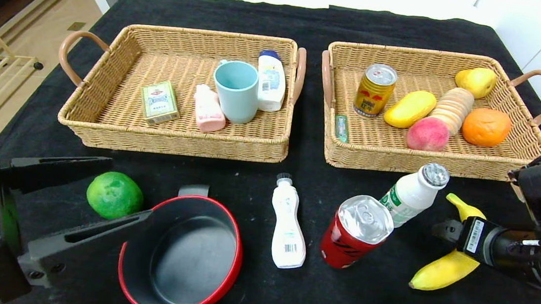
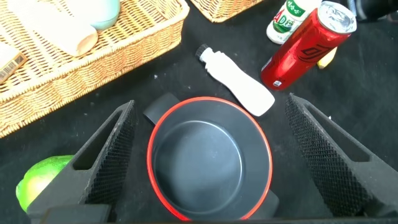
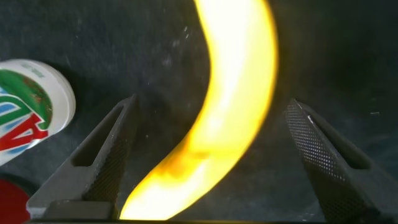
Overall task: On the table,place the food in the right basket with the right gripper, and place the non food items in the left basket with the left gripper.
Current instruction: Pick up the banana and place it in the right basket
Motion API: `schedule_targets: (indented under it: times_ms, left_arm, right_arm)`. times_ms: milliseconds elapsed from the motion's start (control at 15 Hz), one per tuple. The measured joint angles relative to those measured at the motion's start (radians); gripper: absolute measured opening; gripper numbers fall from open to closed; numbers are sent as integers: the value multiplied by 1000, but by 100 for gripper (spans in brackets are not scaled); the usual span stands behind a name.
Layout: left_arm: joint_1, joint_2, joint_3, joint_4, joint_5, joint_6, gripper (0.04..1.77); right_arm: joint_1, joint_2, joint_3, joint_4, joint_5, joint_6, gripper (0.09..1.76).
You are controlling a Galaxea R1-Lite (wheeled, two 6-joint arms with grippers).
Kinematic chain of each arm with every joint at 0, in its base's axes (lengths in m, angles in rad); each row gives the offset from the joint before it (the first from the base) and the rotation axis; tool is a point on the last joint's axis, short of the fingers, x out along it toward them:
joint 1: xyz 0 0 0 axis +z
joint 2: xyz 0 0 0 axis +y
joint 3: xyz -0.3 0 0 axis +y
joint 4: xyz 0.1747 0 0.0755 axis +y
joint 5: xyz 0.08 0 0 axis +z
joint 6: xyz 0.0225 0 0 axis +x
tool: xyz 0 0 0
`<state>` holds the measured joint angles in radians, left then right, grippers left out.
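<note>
My left gripper (image 1: 124, 188) is open, its jaws spread wide on either side of a black pot with a red rim (image 1: 181, 257), seen from above in the left wrist view (image 2: 208, 165). A green lime (image 1: 115, 195) lies just left of the pot. My right gripper (image 1: 448, 236) is open over a yellow banana (image 1: 442, 270), and the banana (image 3: 236, 93) lies between its fingers (image 3: 106, 155). A white bottle (image 1: 287, 223) lies flat, a red can (image 1: 357, 232) and a white drink bottle with a green label (image 1: 413, 193) stand mid-table.
The left wicker basket (image 1: 173, 135) holds a green box, a pink bottle, a blue cup and a white bottle. The right wicker basket (image 1: 428, 160) holds a gold can, several fruits and a biscuit stack. A black cloth covers the table.
</note>
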<state>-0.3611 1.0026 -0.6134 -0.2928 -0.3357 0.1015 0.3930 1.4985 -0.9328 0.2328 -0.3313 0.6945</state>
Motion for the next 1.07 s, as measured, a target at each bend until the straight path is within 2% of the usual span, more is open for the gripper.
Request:
schedule_targets:
  times_ms: [267, 533, 800, 1067]
  left_arm:
    - [0, -2, 1, 0, 0, 5, 172]
    - [0, -3, 3, 0, 0, 10, 172]
    - [0, -4, 4, 0, 0, 13, 172]
    - [0, -4, 6, 1, 0, 13, 172]
  right_arm:
    - [-5, 12, 3, -5, 23, 9, 171]
    - [-6, 18, 4, -4, 23, 9, 110]
    - [-6, 22, 6, -5, 22, 10, 70]
    - [-5, 30, 13, -8, 20, 9, 69]
